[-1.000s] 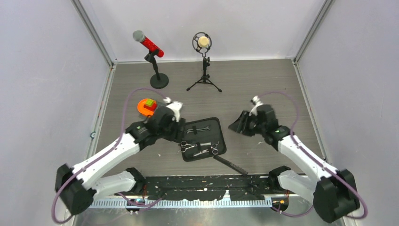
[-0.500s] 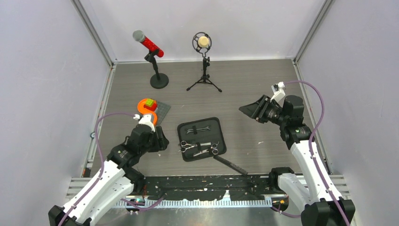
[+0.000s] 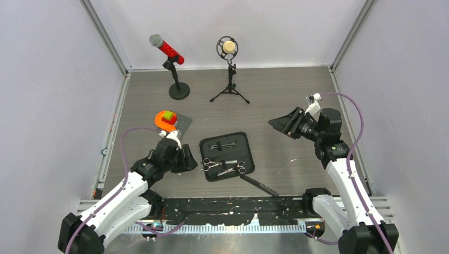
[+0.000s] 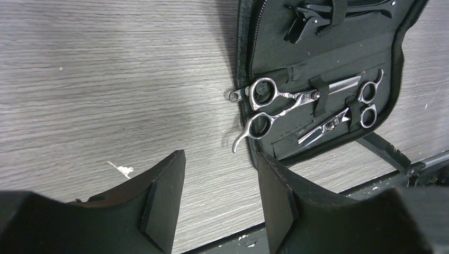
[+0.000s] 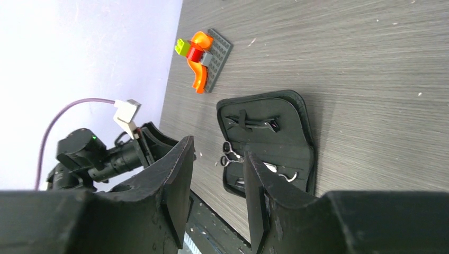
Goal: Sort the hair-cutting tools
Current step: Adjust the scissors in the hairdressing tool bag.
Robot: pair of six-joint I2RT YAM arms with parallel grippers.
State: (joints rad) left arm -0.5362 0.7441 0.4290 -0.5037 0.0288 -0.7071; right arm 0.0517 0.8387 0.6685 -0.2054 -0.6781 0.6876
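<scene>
Tabletop [image 4: 106,79]; scissors [image 4: 294,98] rings beyond case [image 4: 275,45] edge

The case [image 4: 270,58]: matt black cloth, zip round the edge. In it, scissors [image 4: 288,98]: polished metal, glossy; hair clips [image 4: 302,21]: black, slight sheen. Under it, desk [image 4: 106,79]: grey wood-grain, matt, lightly scuffed w/ pale specks.

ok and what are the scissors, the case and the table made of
The scissors look like polished steel: bright, mirror-like glints. The case seems matte black fabric or faux leather, zip-edged; I cannot tell which. The table shows grey wood grain, probably laminate.
</scene>
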